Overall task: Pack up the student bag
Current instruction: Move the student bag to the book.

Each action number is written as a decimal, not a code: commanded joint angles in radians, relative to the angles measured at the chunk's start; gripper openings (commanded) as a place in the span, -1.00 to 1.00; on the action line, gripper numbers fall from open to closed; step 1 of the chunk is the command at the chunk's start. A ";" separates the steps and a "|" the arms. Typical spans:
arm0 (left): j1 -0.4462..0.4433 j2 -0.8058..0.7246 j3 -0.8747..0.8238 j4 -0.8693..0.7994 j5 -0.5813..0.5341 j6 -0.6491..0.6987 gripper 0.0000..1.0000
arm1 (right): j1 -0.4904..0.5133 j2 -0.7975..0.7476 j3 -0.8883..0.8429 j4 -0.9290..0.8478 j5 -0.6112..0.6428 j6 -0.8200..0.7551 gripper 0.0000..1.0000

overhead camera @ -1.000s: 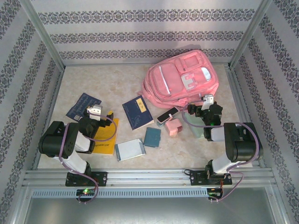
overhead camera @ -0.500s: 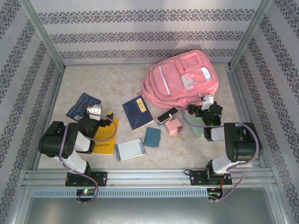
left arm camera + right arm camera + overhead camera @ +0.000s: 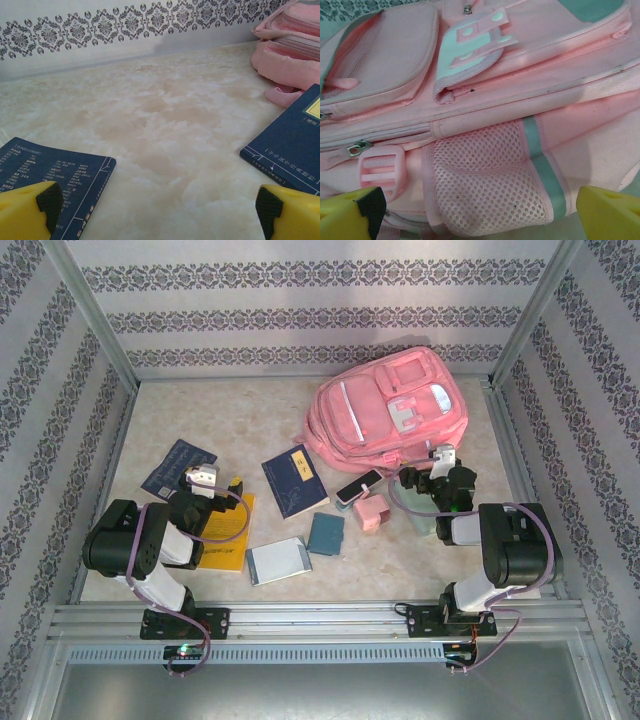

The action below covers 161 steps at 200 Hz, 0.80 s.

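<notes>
The student bag (image 3: 388, 405), a big pink fabric backpack, lies flat with its front pockets up at about 1 o'clock on the bench (image 3: 230, 415). My right gripper (image 3: 481, 202) sits just beside the bag's near edge, facing a mesh side pocket (image 3: 485, 185), spread wide and holding nothing. My left gripper (image 3: 159, 202), at 8 o'clock, is equally wide and empty, low over the bench between a dark blue booklet (image 3: 55, 175) and a dark blue book (image 3: 295, 150). I judge the bag soft and floppy, light but bulky; pinched fabric would likely bunch and sag rather than lift the whole bag. Firmer holds look like the pink buckle (image 3: 380, 170) or the metal zip pull (image 3: 357, 148). I cannot tell whether the main compartment is open, and my right arm (image 3: 505, 545) partly covers a pale green thing (image 3: 415, 512) near the bag's corner.
</notes>
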 commanded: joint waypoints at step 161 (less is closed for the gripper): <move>-0.610 -0.573 1.075 -2.111 -0.442 -0.308 1.00 | 0.937 -0.625 0.674 -1.360 0.682 0.208 0.95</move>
